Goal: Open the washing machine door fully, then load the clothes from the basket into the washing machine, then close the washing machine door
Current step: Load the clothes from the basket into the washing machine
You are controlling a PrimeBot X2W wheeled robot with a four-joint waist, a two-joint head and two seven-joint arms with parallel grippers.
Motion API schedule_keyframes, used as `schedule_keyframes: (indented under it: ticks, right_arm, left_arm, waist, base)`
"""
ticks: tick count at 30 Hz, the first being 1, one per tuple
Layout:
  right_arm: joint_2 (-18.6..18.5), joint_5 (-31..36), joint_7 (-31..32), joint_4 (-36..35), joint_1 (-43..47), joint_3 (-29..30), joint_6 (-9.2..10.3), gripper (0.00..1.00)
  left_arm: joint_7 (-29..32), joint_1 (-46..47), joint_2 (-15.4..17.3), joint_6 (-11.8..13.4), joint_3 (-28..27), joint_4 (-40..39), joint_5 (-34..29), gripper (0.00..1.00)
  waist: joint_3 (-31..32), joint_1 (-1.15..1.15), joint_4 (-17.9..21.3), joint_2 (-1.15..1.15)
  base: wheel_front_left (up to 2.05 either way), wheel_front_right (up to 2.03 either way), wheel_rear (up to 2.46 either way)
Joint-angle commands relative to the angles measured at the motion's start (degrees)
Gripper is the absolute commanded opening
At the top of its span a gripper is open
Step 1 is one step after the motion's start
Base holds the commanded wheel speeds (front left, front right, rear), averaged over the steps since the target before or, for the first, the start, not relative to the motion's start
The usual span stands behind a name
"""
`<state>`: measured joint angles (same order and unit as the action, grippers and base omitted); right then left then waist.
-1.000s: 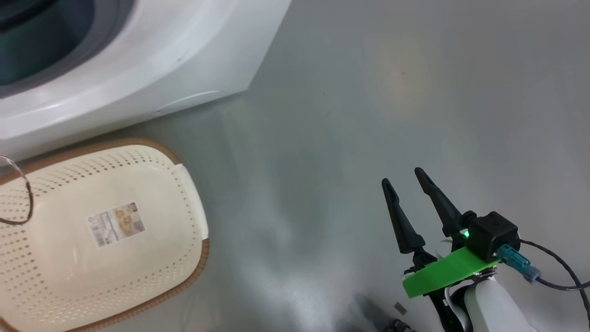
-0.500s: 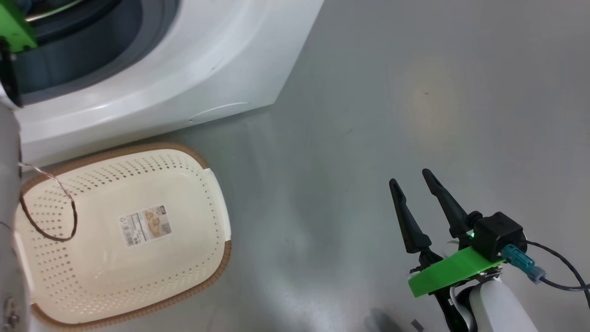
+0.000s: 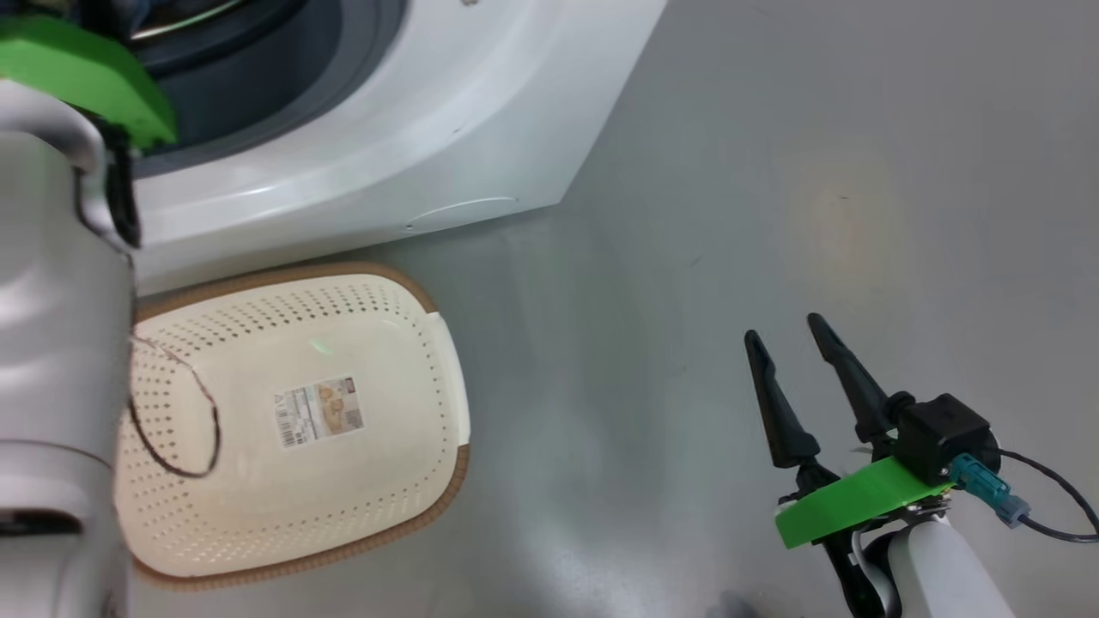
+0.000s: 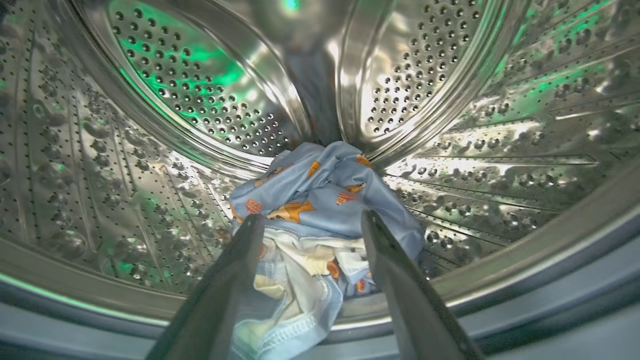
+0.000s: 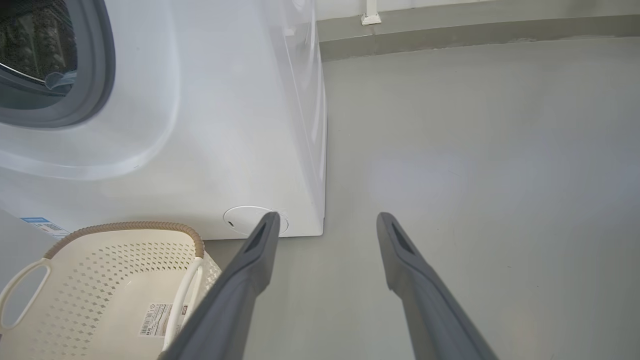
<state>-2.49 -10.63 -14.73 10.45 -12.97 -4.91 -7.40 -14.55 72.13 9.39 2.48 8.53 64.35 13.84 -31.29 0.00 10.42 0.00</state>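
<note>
Grey floor point(image 3: 687, 215) holds the empty basket point(image 3: 386, 326) near my spread right tool point(image 3: 782, 326); wrist-view, my spread left tool point(image 4: 312, 215) faces the clothes point(image 4: 320, 195).

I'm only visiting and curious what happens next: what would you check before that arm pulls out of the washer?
1. Basket empty: ok, bare but for its label sticker.
2. Clothes inside the drum: ok.
3. Left gripper open: ok, fingers apart, fabric lying loose between them.
4. Fabric clear of the grey gasket: not ok, a fold seems to lie over the front lip.
5. Right gripper out of the way: ok, open above the floor.
6. Washing machine door free to swing shut: cannot tell.
</note>
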Motion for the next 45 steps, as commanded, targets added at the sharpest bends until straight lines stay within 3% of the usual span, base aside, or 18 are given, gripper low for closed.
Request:
schedule_keyframes:
  ticks: [1, 15, 25, 45]
  right_arm:
    - [-0.39, 0.57, -0.27, -1.04, 0.96, -1.15, -0.09, 1.0]
    - [-0.39, 1.45, -0.27, -1.96, 1.5, 1.74, -0.09, 1.0]
    - [-0.39, 1.85, -0.27, -2.02, 1.55, 2.53, -0.09, 1.0]
    - [-0.41, 3.71, -0.27, -3.56, 2.03, 5.02, -0.09, 1.0]
  left_arm:
    - [-0.44, -1.67, 1.64, -0.82, -0.39, -1.92, 0.39, 1.0]
    - [-0.44, -15.05, -1.96, -3.34, -0.25, -13.82, 2.05, 1.0]
    - [-0.44, -28.12, -2.4, -3.19, -0.23, -28.51, 2.49, 1.0]
    - [5.19, -57.31, -1.24, 2.74, -2.02, -64.06, 5.35, 1.0]
  waist:
    - [0.4, 0.0, -0.76, 0.0]
    - [1.0, 0.0, -5.15, 0.0]
    - [1.51, 0.0, -6.98, 0.0]
    - [1.41, 0.0, -9.6, 0.0]
  base:
    - [0.0, 0.0, 0.0]
    - [0.0, 0.0, 0.0]
    - [0.0, 0.0, 0.0]
    - [0.0, 0.0, 0.0]
